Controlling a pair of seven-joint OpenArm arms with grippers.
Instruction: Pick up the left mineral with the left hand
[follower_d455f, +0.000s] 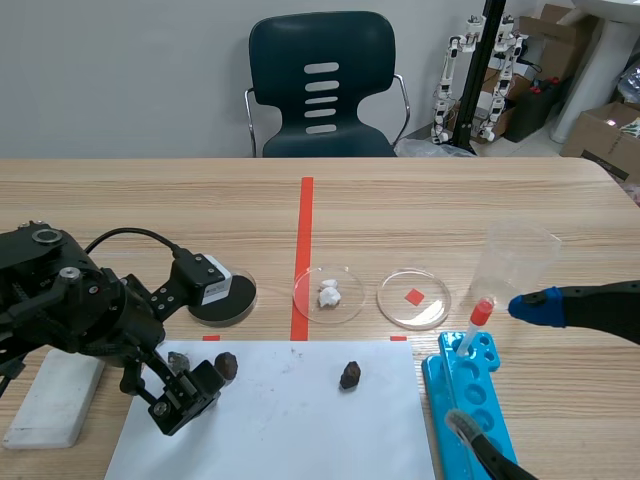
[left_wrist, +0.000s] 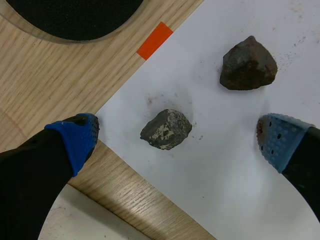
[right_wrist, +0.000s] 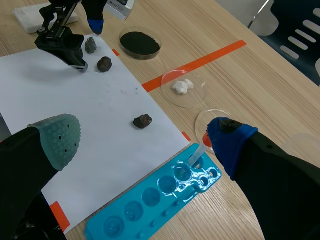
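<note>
Left mineral (left_wrist: 166, 129), one of three

Wooden table (follower_d455f: 120, 190), white paper (follower_d455f: 300, 425), blue tray (follower_d455f: 497, 420), white block (follower_d455f: 50, 400)

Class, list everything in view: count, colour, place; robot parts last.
paper: 1, white, table's near edge
grey mineral: 1, grey, paper's left corner
brown minerals: 2, dark brown, on paper; one beside the grey, one mid-sheet
dishes: 3, clear, row beyond paper; one black-filled, one with white lumps, one empty
cup: 1, clear, right of dishes
tray: 1, blue, right of paper
pipette: 1, red-bulbed, on tray
block: 1, white, left of paper
chair: 1, dark, behind table
left gripper: 1, black, open around grey mineral
right gripper: 1, black, open, by tray
</note>
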